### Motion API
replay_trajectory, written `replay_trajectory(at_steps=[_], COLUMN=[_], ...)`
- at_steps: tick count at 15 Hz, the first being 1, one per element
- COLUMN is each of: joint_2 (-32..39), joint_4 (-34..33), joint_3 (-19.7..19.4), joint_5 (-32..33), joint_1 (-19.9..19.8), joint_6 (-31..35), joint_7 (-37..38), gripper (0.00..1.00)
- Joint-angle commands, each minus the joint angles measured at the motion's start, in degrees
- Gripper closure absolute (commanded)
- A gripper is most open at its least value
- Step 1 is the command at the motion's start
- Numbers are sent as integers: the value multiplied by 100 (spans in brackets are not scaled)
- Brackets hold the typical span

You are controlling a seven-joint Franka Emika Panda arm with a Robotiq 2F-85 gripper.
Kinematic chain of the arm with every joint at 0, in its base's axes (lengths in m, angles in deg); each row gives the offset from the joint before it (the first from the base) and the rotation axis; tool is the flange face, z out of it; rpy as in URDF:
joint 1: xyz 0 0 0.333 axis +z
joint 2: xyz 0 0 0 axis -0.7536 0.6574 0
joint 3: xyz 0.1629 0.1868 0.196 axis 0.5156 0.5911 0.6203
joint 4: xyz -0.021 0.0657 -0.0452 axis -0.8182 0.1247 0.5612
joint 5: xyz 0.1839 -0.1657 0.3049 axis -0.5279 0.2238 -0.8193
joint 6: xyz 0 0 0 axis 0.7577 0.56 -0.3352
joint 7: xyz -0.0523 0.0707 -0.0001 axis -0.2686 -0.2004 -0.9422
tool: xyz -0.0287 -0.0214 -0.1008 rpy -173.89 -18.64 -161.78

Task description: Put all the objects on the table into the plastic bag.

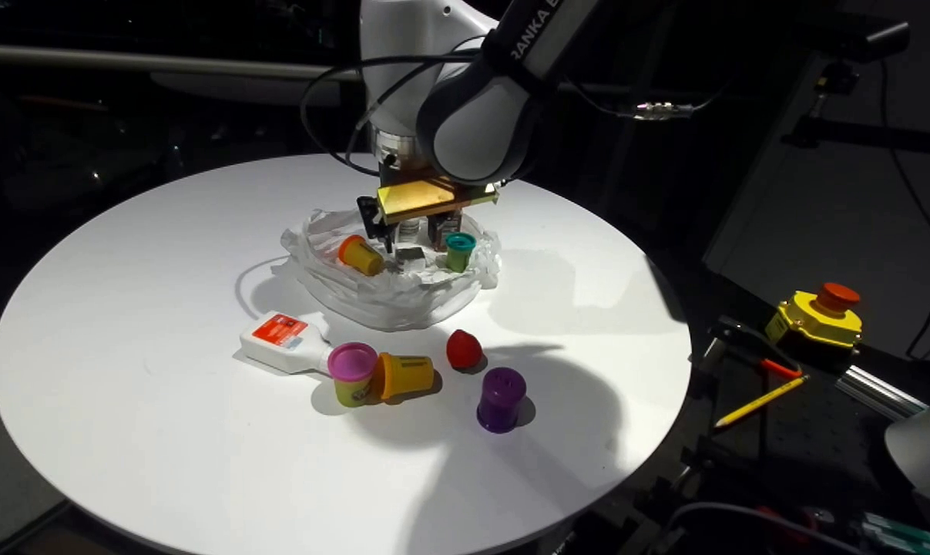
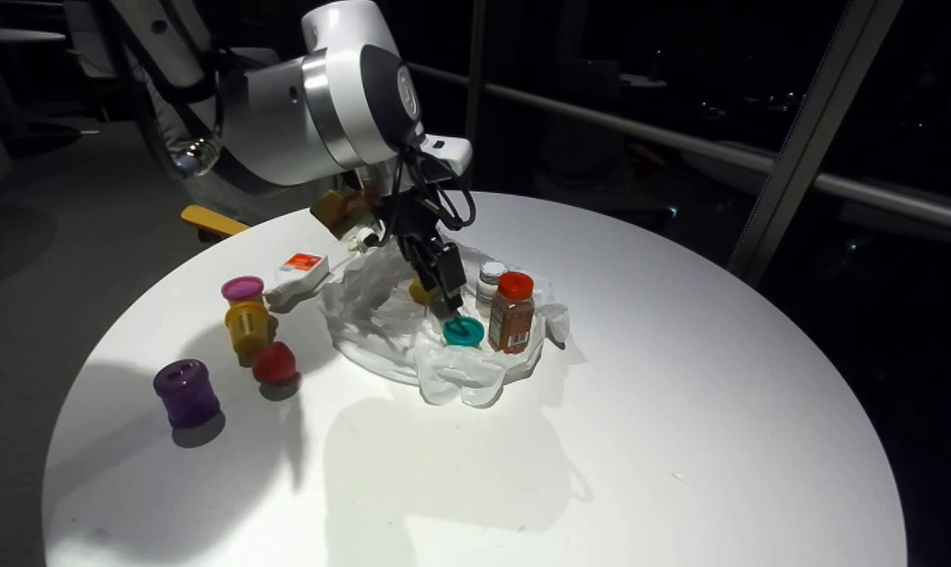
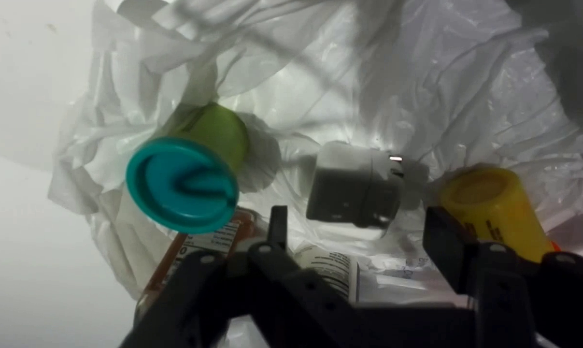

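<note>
The white plastic bag lies spread open on the round white table. My gripper points down over the bag, open, with nothing between its fingers. Inside the bag are a green tub with teal lid, a grey-white box, a yellow tub, a red-capped spice bottle and a white bottle. Outside the bag lie a white bottle with red label, a pink-lidded tub, a yellow-orange tub, a red strawberry-like object and a purple container.
The loose objects stand close together on one side of the bag, the pink-lidded and yellow-orange tubs nearly touching. Off the table's edge are a yellow box with red button and a yellow pencil.
</note>
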Motion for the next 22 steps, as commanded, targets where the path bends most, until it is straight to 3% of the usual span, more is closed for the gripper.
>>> replay_trajectory(at_steps=[1, 6, 9, 14, 18, 22], joint_2=[-511, -1689, -2316, -2622, -2357, -2108], joint_4=[425, 1558, 2271, 3159, 3454, 3529], joint_3=[-340, -28, 486, 1006, 876, 849], joint_5=[153, 150, 6, 114, 346, 120], joint_1=[586, 968, 828, 501, 489, 440], joint_6=[-349, -1125, -1296, -270, 687, 1086], joint_7=[146, 474, 659, 783, 839, 566], gripper=[0, 0, 1, 0, 0, 0])
